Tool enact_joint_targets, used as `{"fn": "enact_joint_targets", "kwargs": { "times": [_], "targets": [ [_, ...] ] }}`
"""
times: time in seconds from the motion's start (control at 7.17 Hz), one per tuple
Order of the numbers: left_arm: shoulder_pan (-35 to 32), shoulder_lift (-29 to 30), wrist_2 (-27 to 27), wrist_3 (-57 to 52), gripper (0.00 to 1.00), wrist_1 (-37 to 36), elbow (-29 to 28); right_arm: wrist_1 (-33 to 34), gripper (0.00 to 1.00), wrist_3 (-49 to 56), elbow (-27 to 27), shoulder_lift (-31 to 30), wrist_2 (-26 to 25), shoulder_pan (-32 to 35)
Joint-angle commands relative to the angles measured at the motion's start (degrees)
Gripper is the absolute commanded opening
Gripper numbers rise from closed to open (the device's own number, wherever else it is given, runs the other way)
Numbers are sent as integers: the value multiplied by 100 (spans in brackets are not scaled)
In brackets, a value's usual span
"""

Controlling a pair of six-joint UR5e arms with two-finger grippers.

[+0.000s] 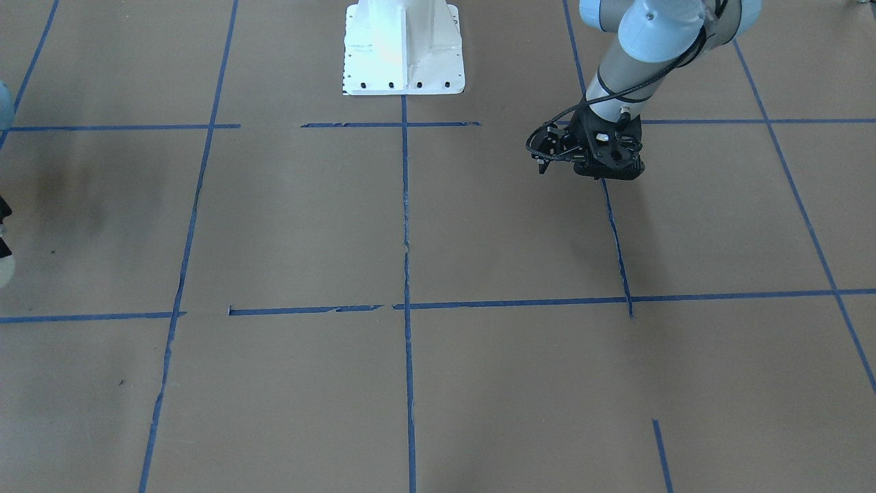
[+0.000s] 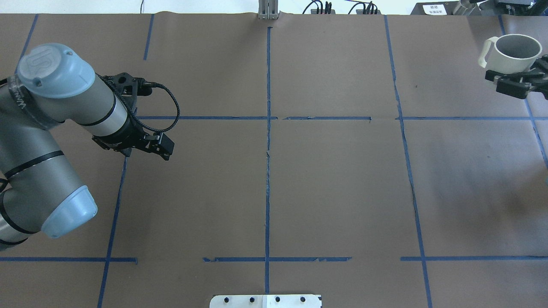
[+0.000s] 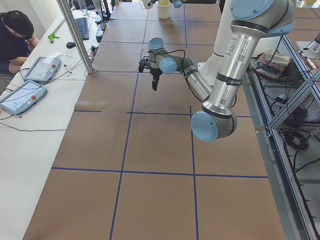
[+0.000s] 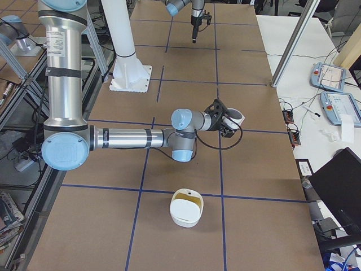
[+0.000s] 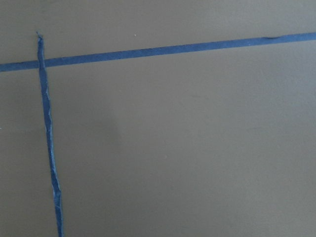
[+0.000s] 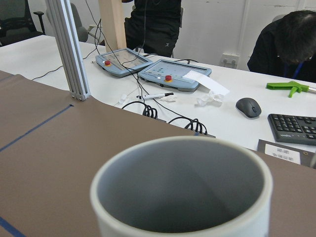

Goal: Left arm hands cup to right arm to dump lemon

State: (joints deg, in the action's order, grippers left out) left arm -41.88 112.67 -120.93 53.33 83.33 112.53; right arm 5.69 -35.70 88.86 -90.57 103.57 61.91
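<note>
The white mug (image 2: pixel 511 53) is held upright above the table's far right corner by my right gripper (image 2: pixel 513 80), which is shut on its lower body. It also shows in the exterior right view (image 4: pixel 236 118). The right wrist view looks into its grey inside (image 6: pixel 182 187), where no lemon shows; the near rim hides the bottom. My left gripper (image 2: pixel 166 150) points down over the left side of the table, far from the mug and holding nothing. Its jaws are open. It also shows in the front view (image 1: pixel 606 168).
A white bowl (image 4: pixel 186 210) with a yellowish inside sits on the table near the right arm; I cannot tell what it holds. The robot base (image 1: pixel 404 48) stands at the table's near edge. Beyond the far edge are an aluminium post (image 6: pixel 69 49), teach pendants (image 6: pixel 148 66) and seated people (image 3: pixel 15 35).
</note>
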Motion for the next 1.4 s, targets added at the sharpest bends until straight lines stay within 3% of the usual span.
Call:
{"fn": "enact_joint_targets", "kwargs": {
  "times": [0.0, 0.28, 0.56, 0.7, 1.26],
  "targets": [
    [-100, 246, -280, 28, 100, -554, -12, 979, 12, 54, 523, 432, -1481, -1271],
    [-189, 438, -405, 736, 100, -555, -143, 1959, 15, 37, 966, 1047, -2303, -2206],
    [-224, 773, -527, 915, 100, -546, -424, 1980, 17, 10, 809, 1611, -3819, -3626],
    [-268, 904, -528, 1142, 100, -546, -460, 1997, 20, 36, 556, 1935, -4158, -3903],
    [-207, 1747, -563, 2065, 100, -467, -838, 2215, 30, 37, -316, 2974, -4546, -4160]
  ]
}}
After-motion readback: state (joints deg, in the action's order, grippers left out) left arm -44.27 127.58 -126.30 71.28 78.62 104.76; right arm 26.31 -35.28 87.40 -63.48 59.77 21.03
